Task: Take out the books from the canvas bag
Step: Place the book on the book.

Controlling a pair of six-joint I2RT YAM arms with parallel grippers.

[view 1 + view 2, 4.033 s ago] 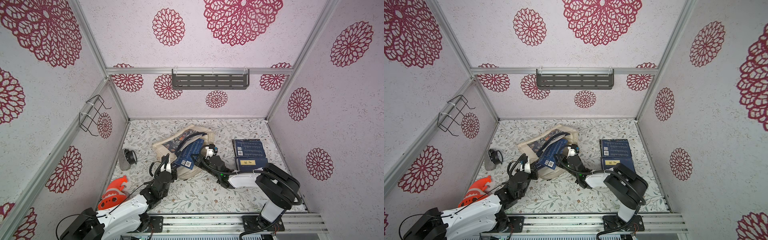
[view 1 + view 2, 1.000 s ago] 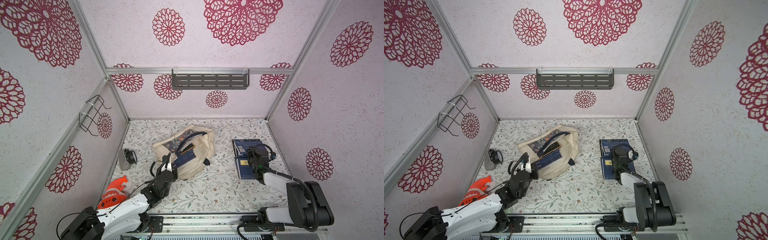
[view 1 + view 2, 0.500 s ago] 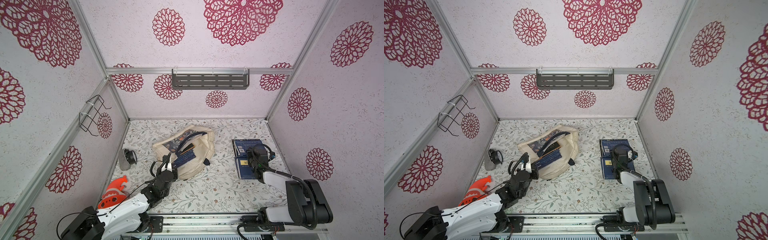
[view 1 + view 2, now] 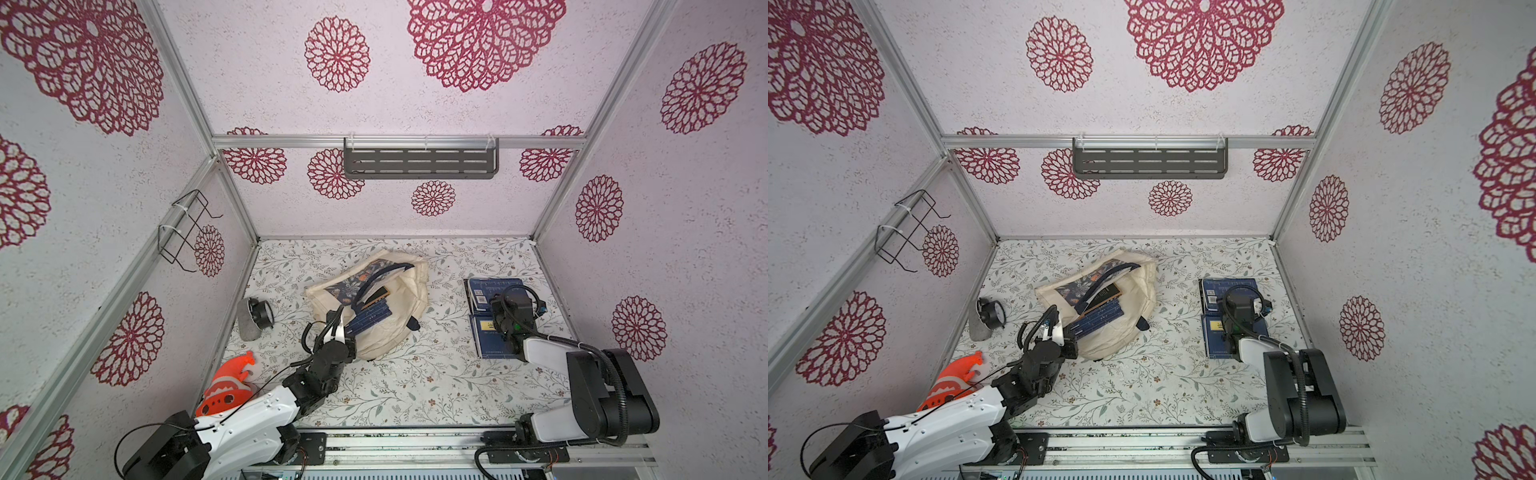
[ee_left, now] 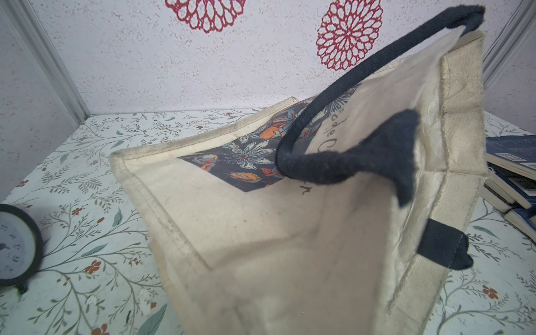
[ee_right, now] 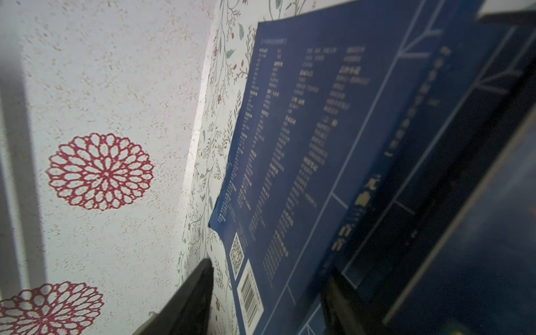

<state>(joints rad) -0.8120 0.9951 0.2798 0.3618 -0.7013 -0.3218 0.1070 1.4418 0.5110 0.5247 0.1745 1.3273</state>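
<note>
The cream canvas bag (image 4: 399, 332) (image 4: 1129, 328) lies on its side mid-floor, navy handles and floral panel toward the back. Dark-blue books (image 4: 370, 318) (image 4: 1098, 318) stick out of its mouth. My left gripper (image 4: 338, 328) (image 4: 1061, 328) is shut on the bag's near-left rim; bag fabric (image 5: 261, 232) fills the left wrist view and hides the fingers. More books (image 4: 486, 291) (image 4: 1214, 291) lie stacked at the right. My right gripper (image 4: 498, 305) (image 4: 1229, 305) (image 6: 266, 293) sits low over that stack. Its jaws stand apart, straddling a barcode corner (image 6: 249, 293), with floor showing beside one finger (image 6: 197, 290).
A small clock (image 4: 257, 313) (image 5: 14, 246) stands near the left wall. An orange toy (image 4: 226, 386) lies at the front left by my left arm. A wire rack (image 4: 187, 228) hangs on the left wall. A grey shelf (image 4: 419, 162) hangs on the back wall.
Four seconds ago my right gripper was at the bag's mouth on a book; it has since moved to the right-hand stack. In the last second its jaws widened slightly. The left arm has not moved.
</note>
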